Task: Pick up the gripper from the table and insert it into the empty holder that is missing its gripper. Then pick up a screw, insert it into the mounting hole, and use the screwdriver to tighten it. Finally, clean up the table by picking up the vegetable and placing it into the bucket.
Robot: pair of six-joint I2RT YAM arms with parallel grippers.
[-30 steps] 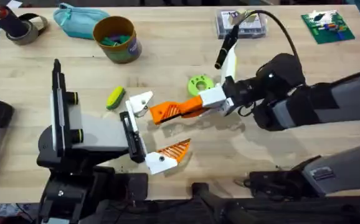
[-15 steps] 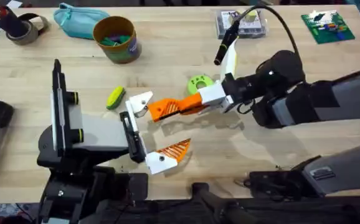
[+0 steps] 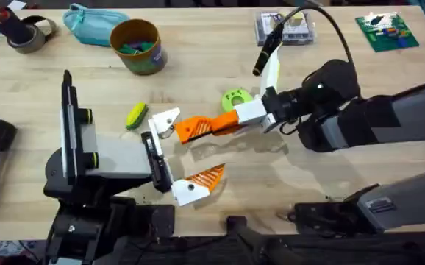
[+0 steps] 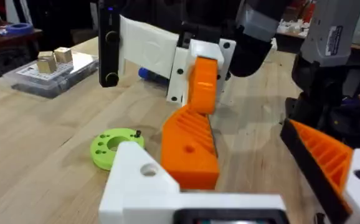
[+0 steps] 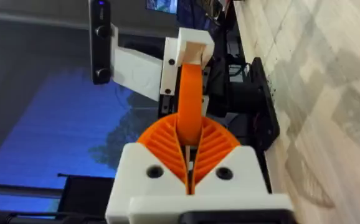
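Where the right end effector [image 3: 226,124] clenches: orange gripper finger [image 3: 198,129], levelled toward empty holder [image 3: 165,121].
Left end effector [image 3: 185,151]: spread, awaiting insertion.

The right gripper [image 5: 189,163] pinches a flat orange finger [image 5: 190,106] edge-on between its ribbed orange pads [image 5: 217,144], the wooden table [image 5: 317,87] alongside.

Yellow-green vegetable [image 3: 136,115]: beside the white-and-orange left tool [image 3: 183,158]; kind too small to tell.
Brown round bucket [image 3: 136,46]: contents unclear.
Clear plastic screw box [image 3: 284,28]: partly hidden behind the black cable; screws too small to see.
Green circuit board [image 3: 386,31]: parts too small to make out.
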